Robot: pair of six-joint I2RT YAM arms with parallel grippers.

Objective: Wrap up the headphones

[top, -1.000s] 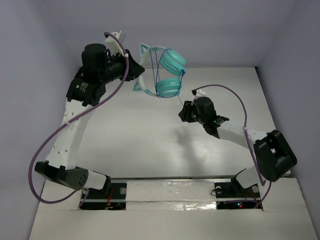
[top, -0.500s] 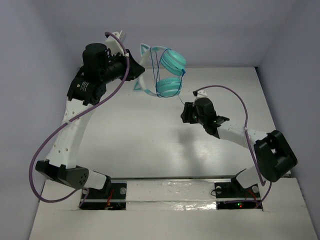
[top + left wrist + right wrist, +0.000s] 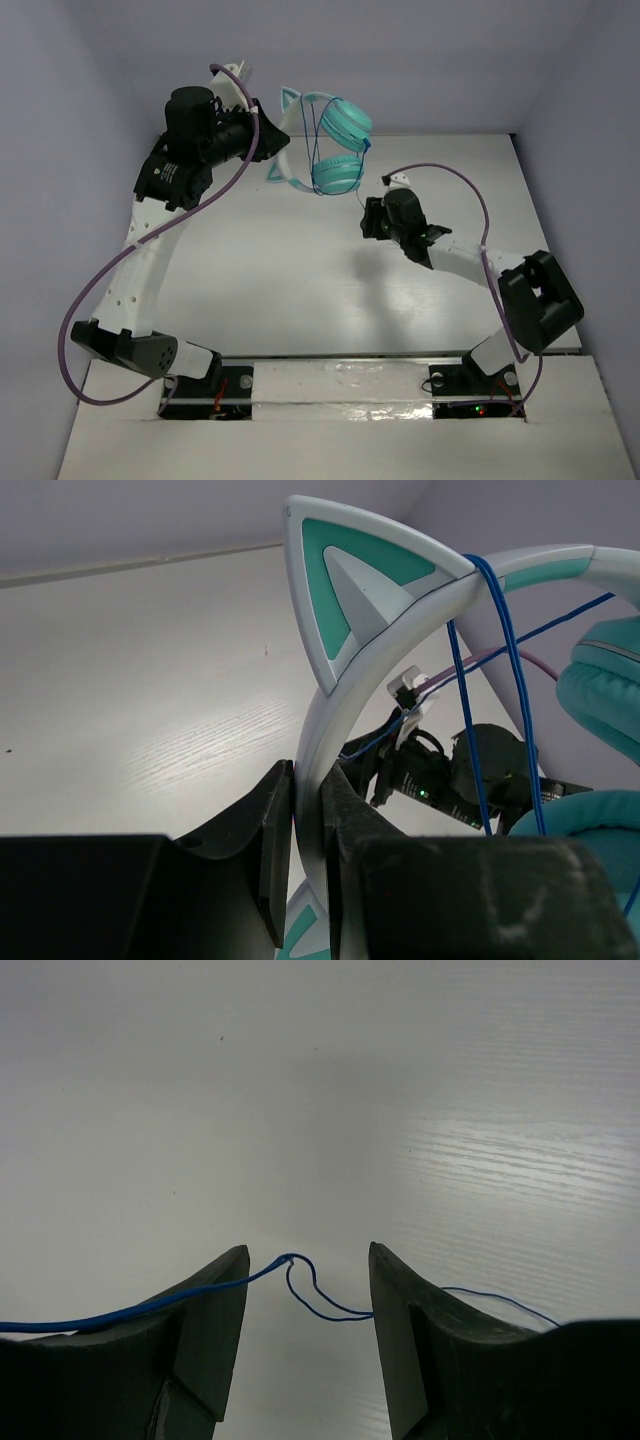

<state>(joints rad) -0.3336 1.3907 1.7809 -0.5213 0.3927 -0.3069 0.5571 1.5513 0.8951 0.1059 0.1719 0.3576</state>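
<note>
The headphones (image 3: 338, 145) hang in the air at the back of the table, with two teal ear cups, a pale headband and cat ears. My left gripper (image 3: 272, 140) is shut on the headband (image 3: 312, 770). The thin blue cord (image 3: 492, 640) is looped several times over the headband and ear cups. A strand runs down from the cups to my right gripper (image 3: 372, 218), just below and right of them. In the right wrist view my right gripper (image 3: 306, 1295) is open, and a small loop of the cord (image 3: 310, 1300) lies slack between its fingers. The plug is not in view.
The white table (image 3: 300, 270) has grey walls at the left, back and right. Purple arm cables (image 3: 455, 180) arch over both arms. My right arm (image 3: 470, 780) shows behind the headband in the left wrist view.
My right gripper has moved a little back and left toward the ear cups, and its forearm has swung left. The left arm and the headphones have not moved.
</note>
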